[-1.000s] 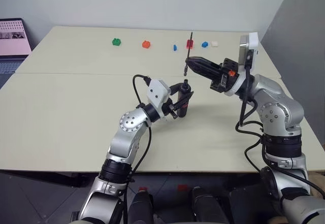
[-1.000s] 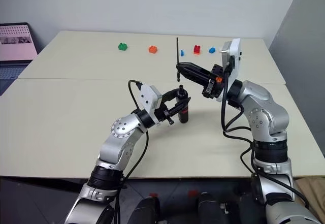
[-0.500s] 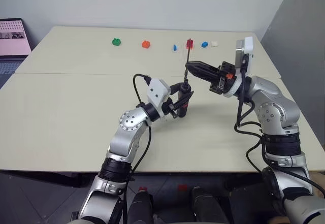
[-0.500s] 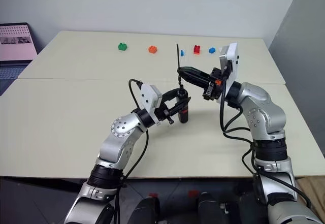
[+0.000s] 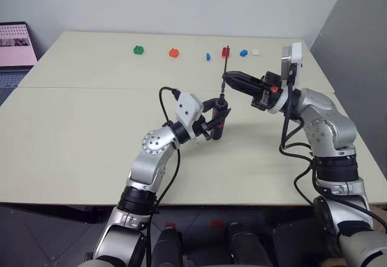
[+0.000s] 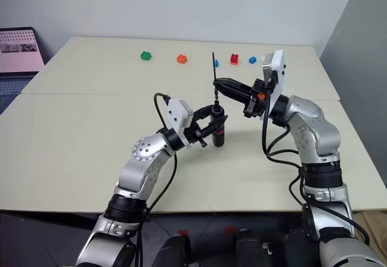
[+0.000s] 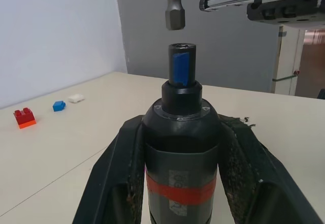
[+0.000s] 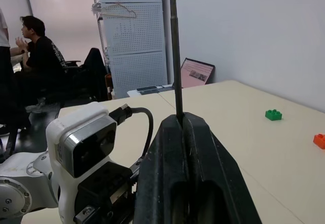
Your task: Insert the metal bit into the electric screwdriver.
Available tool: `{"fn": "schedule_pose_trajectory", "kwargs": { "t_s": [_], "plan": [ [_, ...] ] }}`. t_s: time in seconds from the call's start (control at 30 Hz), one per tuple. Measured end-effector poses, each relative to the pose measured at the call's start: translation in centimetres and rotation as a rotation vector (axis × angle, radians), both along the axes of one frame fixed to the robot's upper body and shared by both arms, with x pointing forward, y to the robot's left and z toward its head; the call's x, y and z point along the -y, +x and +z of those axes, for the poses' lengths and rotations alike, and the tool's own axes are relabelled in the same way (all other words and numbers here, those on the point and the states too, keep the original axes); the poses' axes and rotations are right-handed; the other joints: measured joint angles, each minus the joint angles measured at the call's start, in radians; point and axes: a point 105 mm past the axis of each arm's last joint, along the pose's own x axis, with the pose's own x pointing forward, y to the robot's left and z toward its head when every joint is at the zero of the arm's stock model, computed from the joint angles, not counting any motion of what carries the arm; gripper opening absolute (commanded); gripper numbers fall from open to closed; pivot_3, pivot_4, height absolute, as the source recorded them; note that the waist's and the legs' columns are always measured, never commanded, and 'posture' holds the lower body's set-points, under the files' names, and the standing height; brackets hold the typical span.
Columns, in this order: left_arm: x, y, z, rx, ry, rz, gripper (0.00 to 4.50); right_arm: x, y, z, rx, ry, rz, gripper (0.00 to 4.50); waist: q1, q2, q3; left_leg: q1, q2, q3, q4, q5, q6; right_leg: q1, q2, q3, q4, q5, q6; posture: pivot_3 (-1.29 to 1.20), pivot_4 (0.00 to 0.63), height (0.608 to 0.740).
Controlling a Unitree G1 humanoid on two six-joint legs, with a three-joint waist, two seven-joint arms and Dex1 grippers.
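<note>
The electric screwdriver, black with a red band, stands upright a little above the table with my left gripper shut around its body. In the left wrist view its black fingers clamp the barrel, and the open socket at the top shows blue. My right gripper reaches in from the right and is shut on the metal bit, which it holds vertical. The bit's lower end hangs just above the socket with a small gap and is not inside it.
Small toy bricks line the table's far side: green, orange, red, blue and white. A laptop sits at the far left. A seated person shows in the right wrist view.
The right forearm has shifted slightly, and the bit still hangs just above the screwdriver's top. The left arm and the screwdriver have kept still.
</note>
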Motion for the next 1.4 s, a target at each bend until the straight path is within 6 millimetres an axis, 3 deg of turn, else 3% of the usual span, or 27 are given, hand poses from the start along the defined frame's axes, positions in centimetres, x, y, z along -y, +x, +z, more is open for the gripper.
{"fn": "schedule_pose_trajectory", "kwargs": {
  "t_s": [0.67, 1.4],
  "plan": [
    [-0.04, 0.0, -0.02, -0.001, 0.002, -0.001, 1.64, 0.16, -0.19, -0.7, 0.012, -0.038, 0.01, 0.0, 0.0, 0.0, 0.0, 0.0, 0.0, 0.0, 0.0, 0.0, 0.0, 0.0, 0.0, 0.0, 0.0, 0.0, 0.0, 0.0, 0.15, 0.74],
    [-0.1, -0.01, -0.01, -0.001, 0.003, -0.004, 1.64, 0.02, -0.16, -0.04, 0.029, -0.035, 0.005, 0.0, 0.0, 0.0, 0.0, 0.0, 0.0, 0.0, 0.0, 0.0, 0.0, 0.0, 0.0, 0.0, 0.0, 0.0, 0.0, 0.0, 0.15, 0.74]
  ]
}}
